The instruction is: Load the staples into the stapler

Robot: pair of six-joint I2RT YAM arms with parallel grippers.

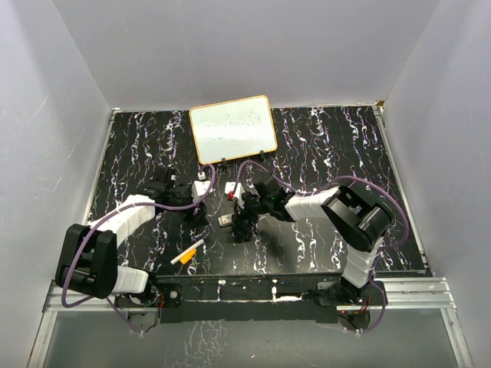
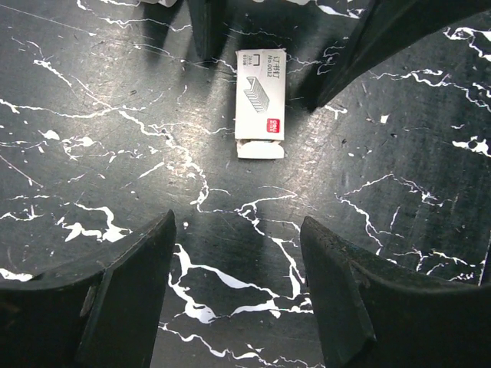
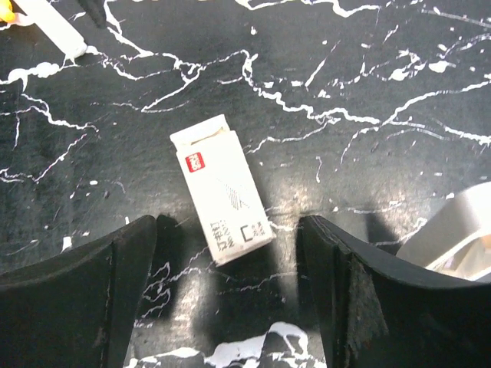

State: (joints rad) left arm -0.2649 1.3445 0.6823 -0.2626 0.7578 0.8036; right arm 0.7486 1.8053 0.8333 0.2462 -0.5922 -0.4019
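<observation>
The staples (image 3: 222, 198) are a small white pack with a red mark, lying flat on the black marbled table. They also show in the left wrist view (image 2: 260, 103) and in the top view (image 1: 224, 220). My right gripper (image 3: 229, 222) is open, low over the table, with the near end of the pack between its fingertips, untouched. It sits at the table's middle in the top view (image 1: 242, 226). My left gripper (image 2: 238, 222) is open and empty, left of the pack in the top view (image 1: 196, 208). A small white object with a red spot (image 1: 232, 192), perhaps the stapler, stands just behind.
An orange-and-white marker pen (image 1: 187, 254) lies near the front, left of centre, and shows at the top left of the right wrist view (image 3: 46, 23). A small whiteboard (image 1: 232, 129) stands at the back. A pale grey object (image 3: 460, 234) cuts the right wrist view's right edge.
</observation>
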